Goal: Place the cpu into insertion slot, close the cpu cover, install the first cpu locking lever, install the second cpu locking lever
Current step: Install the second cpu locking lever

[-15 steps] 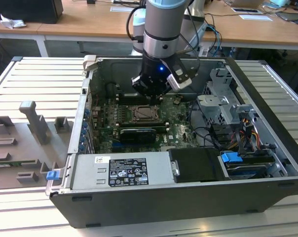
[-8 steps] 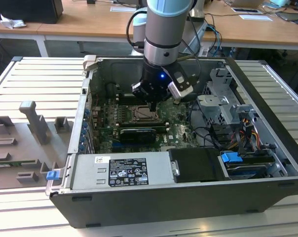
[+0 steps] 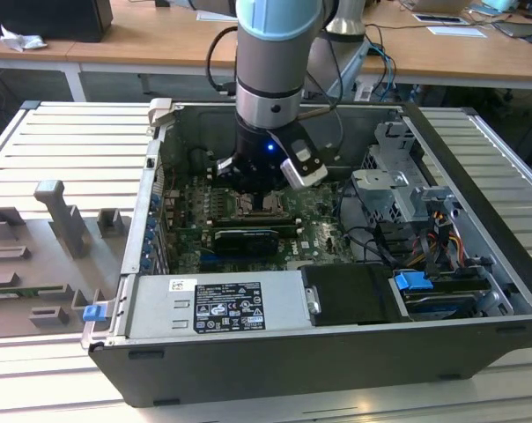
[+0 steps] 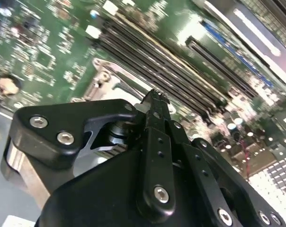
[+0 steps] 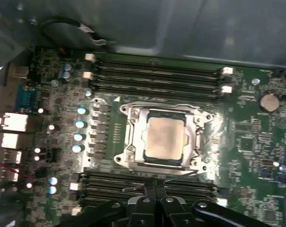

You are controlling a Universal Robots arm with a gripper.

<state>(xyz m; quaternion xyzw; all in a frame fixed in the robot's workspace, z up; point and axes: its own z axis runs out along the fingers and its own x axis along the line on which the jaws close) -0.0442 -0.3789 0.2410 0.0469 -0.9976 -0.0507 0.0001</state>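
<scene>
Cpu (image 5: 165,137) seated in insertion slot (image 5: 150,158), cpu cover (image 5: 133,137) down, gripper (image 5: 155,198) fingers pressed together just beside it; a careless lever push risks scraping the motherboard (image 5: 247,137).

A robotics lab or electronics workshop — an opened computer case (image 3: 336,291) lies under the gripper (image 3: 257,189) on a ribbed metal bench (image 3: 55,132), with wooden desks (image 3: 160,48) and cables behind it.

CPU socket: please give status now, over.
Tool shut, empty, beside the socket over the memory slots. CPU seated in insertion slot, CPU cover down around it. Nothing in the way.
</scene>
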